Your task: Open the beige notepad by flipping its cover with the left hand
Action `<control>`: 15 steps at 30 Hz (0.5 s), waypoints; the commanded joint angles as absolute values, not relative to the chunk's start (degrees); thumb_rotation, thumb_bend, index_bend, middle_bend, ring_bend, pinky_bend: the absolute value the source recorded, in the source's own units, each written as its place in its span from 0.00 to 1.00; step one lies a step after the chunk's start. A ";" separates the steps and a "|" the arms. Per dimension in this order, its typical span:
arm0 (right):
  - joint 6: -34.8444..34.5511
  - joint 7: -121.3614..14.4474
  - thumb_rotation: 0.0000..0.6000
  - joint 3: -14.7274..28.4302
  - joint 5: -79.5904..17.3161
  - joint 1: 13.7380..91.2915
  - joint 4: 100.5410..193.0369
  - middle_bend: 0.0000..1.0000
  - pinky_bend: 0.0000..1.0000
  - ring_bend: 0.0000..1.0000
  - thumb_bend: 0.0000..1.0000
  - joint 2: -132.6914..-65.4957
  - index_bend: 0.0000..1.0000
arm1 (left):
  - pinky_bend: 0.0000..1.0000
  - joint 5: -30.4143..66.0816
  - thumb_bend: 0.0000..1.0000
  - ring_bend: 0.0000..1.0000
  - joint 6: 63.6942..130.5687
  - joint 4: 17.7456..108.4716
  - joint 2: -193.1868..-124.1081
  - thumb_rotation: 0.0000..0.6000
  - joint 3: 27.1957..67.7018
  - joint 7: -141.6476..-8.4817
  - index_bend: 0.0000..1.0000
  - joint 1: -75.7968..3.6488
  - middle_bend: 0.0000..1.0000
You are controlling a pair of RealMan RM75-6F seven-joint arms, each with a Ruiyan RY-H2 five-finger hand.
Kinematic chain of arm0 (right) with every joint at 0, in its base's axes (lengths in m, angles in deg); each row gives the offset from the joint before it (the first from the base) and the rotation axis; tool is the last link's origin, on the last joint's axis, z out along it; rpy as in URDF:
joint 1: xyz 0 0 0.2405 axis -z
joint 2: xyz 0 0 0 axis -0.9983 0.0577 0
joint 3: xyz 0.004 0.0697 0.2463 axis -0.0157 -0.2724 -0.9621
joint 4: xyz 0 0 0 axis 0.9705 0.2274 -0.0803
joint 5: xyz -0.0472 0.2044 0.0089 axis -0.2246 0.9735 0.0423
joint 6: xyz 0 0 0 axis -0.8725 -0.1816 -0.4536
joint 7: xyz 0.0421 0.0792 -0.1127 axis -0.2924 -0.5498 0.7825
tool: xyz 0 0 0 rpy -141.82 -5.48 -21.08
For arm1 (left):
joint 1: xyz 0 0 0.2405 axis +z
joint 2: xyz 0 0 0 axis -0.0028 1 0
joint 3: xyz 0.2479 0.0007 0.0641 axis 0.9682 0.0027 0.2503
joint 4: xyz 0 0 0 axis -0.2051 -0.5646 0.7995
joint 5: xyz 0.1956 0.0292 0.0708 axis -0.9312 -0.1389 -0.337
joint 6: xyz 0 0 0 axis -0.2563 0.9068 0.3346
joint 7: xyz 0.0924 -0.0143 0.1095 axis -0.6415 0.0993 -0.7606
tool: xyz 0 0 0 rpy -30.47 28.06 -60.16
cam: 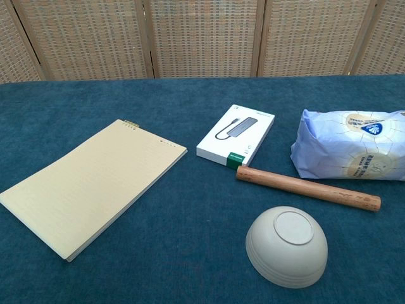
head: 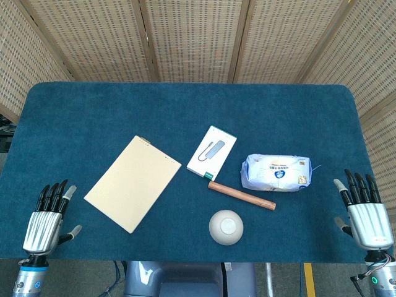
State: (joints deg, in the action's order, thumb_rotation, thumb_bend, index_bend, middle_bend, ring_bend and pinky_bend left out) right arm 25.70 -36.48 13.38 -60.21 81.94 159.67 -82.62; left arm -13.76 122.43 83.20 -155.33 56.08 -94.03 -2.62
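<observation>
The beige notepad (head: 132, 182) (cam: 92, 184) lies flat and closed on the blue table, turned at an angle, left of centre. My left hand (head: 48, 216) hovers at the table's front left corner, fingers spread and holding nothing, well left of the notepad. At the front right corner my right hand (head: 365, 209) is also spread and empty. Neither hand shows in the chest view.
A white boxed gadget (head: 212, 151) (cam: 236, 135) sits right of the notepad. A wooden stick (head: 241, 195) (cam: 308, 188) lies in front of it. An upturned pale bowl (head: 226, 226) (cam: 286, 246) stands near the front edge, and a white-blue packet (head: 276, 172) (cam: 352, 152) lies at the right.
</observation>
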 commanded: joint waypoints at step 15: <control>25.32 -36.76 1.00 13.34 -59.71 81.95 160.07 0.00 0.00 0.00 0.10 -82.51 0.14 | 0.00 -13.74 0.12 0.00 122.07 83.11 -155.37 1.00 56.15 -93.85 0.00 -2.76 0.00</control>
